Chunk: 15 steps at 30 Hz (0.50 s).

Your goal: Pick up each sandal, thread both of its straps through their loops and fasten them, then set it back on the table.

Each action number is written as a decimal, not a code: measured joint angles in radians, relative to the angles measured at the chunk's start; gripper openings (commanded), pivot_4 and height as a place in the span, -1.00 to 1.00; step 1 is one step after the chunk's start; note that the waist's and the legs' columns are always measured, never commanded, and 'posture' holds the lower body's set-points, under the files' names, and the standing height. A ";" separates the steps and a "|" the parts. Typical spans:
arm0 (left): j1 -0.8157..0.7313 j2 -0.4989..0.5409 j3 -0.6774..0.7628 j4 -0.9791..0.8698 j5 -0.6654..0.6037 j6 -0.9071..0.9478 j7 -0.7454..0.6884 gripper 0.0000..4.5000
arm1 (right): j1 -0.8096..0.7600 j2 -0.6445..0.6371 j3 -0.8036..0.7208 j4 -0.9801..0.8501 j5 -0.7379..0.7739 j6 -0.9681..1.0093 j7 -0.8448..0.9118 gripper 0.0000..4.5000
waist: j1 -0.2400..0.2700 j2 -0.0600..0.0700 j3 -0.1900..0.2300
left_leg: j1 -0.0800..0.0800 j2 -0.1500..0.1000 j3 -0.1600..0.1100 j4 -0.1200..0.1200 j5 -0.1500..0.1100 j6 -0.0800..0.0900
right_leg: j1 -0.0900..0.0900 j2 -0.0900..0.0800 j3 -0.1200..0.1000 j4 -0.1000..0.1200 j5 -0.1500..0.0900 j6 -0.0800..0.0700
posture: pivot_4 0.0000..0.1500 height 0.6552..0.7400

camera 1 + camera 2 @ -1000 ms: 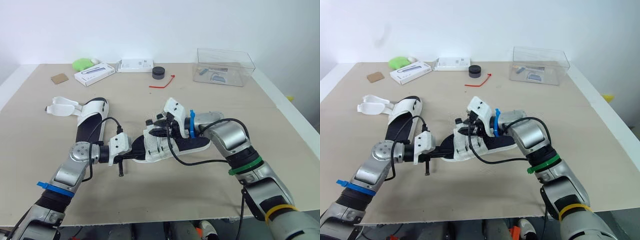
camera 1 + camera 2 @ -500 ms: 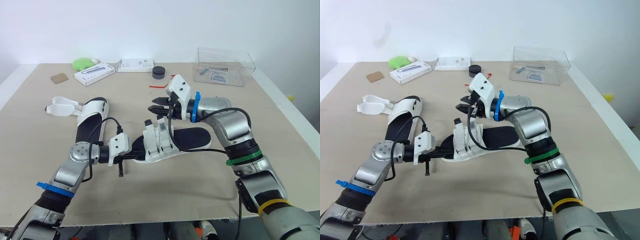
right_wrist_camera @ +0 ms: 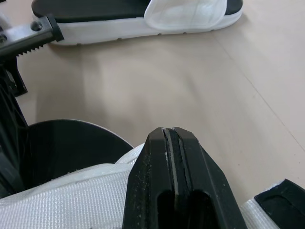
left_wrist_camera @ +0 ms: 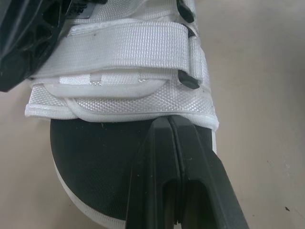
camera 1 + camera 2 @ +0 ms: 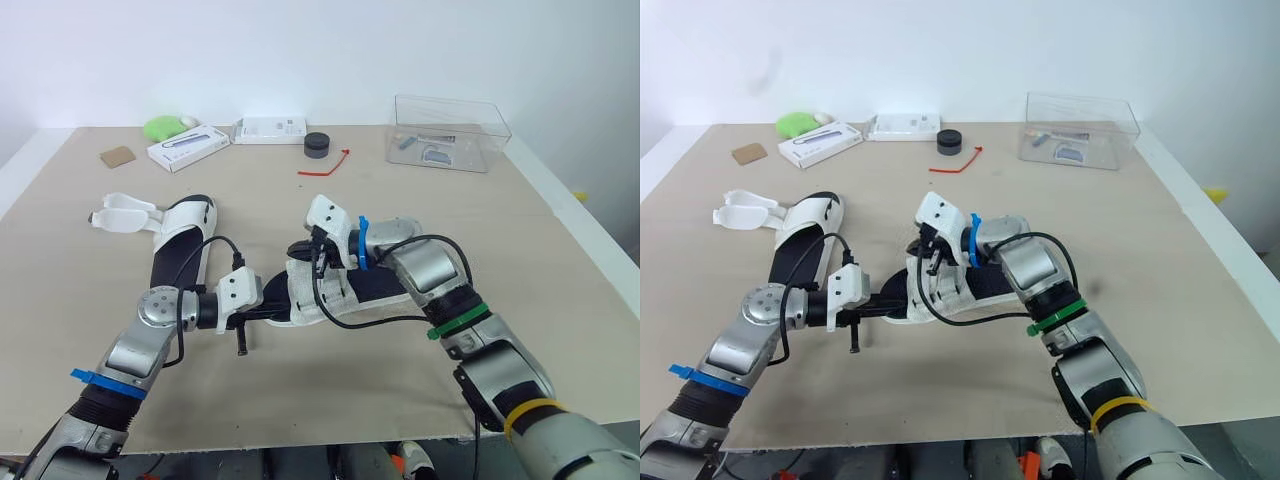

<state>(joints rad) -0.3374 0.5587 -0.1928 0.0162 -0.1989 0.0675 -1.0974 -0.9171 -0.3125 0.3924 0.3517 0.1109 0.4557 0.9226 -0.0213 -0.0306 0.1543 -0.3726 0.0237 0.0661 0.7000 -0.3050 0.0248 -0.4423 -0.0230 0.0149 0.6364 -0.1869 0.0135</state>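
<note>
A sandal [image 5: 375, 285] with a black footbed and white straps lies at the table's middle. My left gripper [image 5: 281, 312] is shut, its fingers lying on the footbed with the tips against the edge of the front strap [image 4: 114, 45]. My right gripper [image 5: 304, 251] is shut too, with its tips reaching past the white strap's far edge, over the table. The straps lie folded across the sandal. A second sandal [image 5: 180, 240] lies to the left, its white strap flap [image 5: 125, 213] spread open on the table.
Along the table's far side stand a clear plastic box [image 5: 447, 133], a black round cap [image 5: 318, 145], a red tie [image 5: 325, 165], two white boxes [image 5: 188, 148] [image 5: 272, 130], a green lump [image 5: 168, 127] and a cardboard square [image 5: 119, 157].
My right gripper rose with the strap end standing up, then came back down over the sandal and shut. The strap now lies folded over. The left arm has stayed put.
</note>
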 measured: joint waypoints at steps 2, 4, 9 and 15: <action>0.004 0.000 0.002 -0.005 0.000 0.002 0.001 -1.00 | -0.004 -0.001 0.004 0.008 -0.015 -0.009 0.019 -0.99 | 0.000 0.000 0.000 | 0.000 0.000 0.000 0.000 0.000 0.000 | 0.000 0.000 0.000 0.000 0.000 0.000 | 1.00 1.00; 0.006 0.000 0.002 -0.008 0.000 0.003 0.001 -1.00 | -0.004 -0.004 0.004 0.008 -0.018 -0.015 0.032 -0.78 | 0.000 0.000 0.000 | 0.000 0.000 0.000 0.000 0.000 0.000 | 0.000 0.000 0.000 0.000 0.000 0.000 | 1.00 1.00; 0.003 0.003 0.002 -0.009 -0.002 0.002 -0.009 -1.00 | -0.081 -0.082 -0.135 0.005 0.035 0.003 0.048 -0.12 | 0.001 0.001 0.001 | -0.001 0.000 0.000 0.000 0.000 0.000 | -0.001 -0.001 -0.001 -0.001 0.000 0.000 | 1.00 1.00; -0.021 0.014 0.000 0.004 -0.017 0.006 -0.058 -1.00 | -0.041 -0.265 -0.173 0.247 -0.036 -0.293 0.136 0.92 | 0.000 0.001 0.001 | -0.001 -0.001 0.002 -0.006 -0.001 0.001 | 0.000 -0.001 0.001 -0.006 0.000 0.001 | 1.00 1.00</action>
<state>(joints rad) -0.3583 0.5727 -0.1931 0.0203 -0.2164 0.0739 -1.1557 -0.9576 -0.5778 0.2195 0.5983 0.0751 0.1627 1.0582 -0.0211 -0.0294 0.1552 -0.3733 0.0227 0.0681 0.6942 -0.3059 0.0254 -0.4427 -0.0239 0.0155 0.6307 -0.1869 0.0141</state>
